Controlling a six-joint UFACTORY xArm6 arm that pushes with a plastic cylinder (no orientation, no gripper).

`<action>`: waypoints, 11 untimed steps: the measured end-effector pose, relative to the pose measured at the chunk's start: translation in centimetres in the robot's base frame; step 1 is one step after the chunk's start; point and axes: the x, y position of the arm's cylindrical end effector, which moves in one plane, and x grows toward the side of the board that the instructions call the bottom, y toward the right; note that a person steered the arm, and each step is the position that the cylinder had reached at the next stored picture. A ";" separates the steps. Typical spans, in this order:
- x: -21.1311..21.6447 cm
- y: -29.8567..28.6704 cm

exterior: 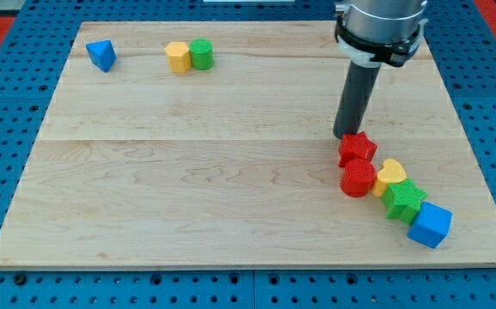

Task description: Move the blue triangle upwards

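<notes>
Blue triangle [101, 55] near board's top-left corner, lying flat, untouched.

blue triangle [101, 55] | yellow block [178, 57] – green cylinder [202, 54] | red star [357, 148] – red cylinder [359, 178] | blue cube [429, 225]

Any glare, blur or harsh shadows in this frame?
Camera view: even, soft lighting, no glare on the pale wooden board; blocks sharp, with faint shadows only; my tip touches the red star block; the blue triangle block is crisp at the view's top left.
</notes>
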 end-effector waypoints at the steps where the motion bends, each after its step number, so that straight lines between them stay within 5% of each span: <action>1: 0.9 -0.3; 3: 3.5 -0.3; 4: -0.4 -2.8; 7: -10.6 -36.4; 8: -12.1 -42.6; 11: -14.7 -35.5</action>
